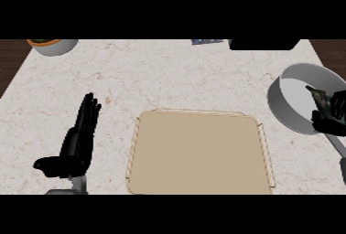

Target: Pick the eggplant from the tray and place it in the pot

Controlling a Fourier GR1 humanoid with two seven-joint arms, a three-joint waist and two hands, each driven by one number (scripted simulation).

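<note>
Fingers (320, 120) of the right hand (333, 122) curl round what looks like the dark slim eggplant (319, 98), its tip angled leftward over the round grey metal pot (281, 106).

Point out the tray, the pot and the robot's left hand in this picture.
tray (199, 155): head view, bare middle of its floor.
pot (278, 105): head view, left side of its grey wall.
left hand (79, 137): head view, middle of the hand, below the straight fingers.
</note>
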